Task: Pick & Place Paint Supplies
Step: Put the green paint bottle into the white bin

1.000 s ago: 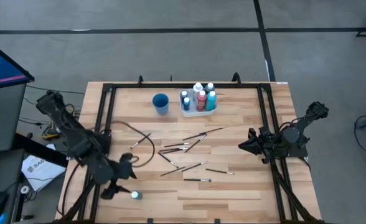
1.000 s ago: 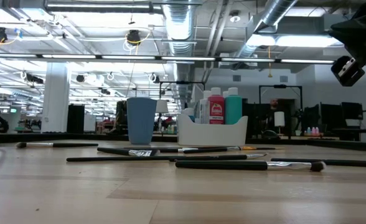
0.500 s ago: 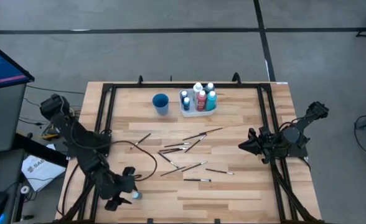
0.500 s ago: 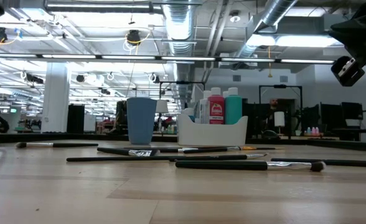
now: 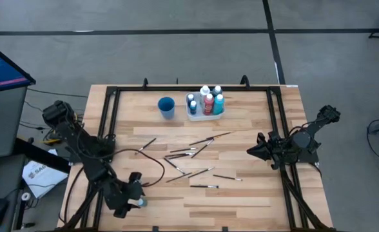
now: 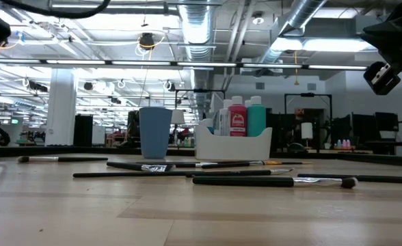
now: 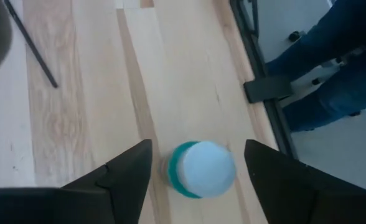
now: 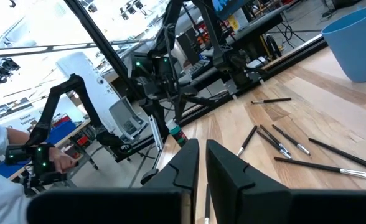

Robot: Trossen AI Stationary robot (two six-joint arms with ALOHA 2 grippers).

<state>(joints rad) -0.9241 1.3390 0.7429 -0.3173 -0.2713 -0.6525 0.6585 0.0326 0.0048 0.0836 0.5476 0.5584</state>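
Note:
A teal paint bottle [image 7: 198,169] with a white cap stands upright on its base near the table's near left corner [image 5: 140,202]. My left gripper [image 7: 198,183] is open, tilted down over it, one finger on either side and clear of it. Several dark-handled paintbrushes [image 5: 191,154] lie scattered flat on the middle of the table. More white-capped bottles [image 5: 207,101] stand in the white tray [image 5: 205,116] at the far middle. My right gripper [image 5: 252,152] waits shut at the right side, above the table.
A blue cup [image 5: 166,106] stands left of the tray. A black frame rail [image 5: 109,122] runs round the table top. In the left wrist view a person's legs [image 7: 332,56] stand just beyond the table's edge rail [image 7: 267,87].
My left gripper has come down and toward the near edge, onto the teal bottle, so that its open fingers now stand on either side of it. The bottle has stayed where it was.

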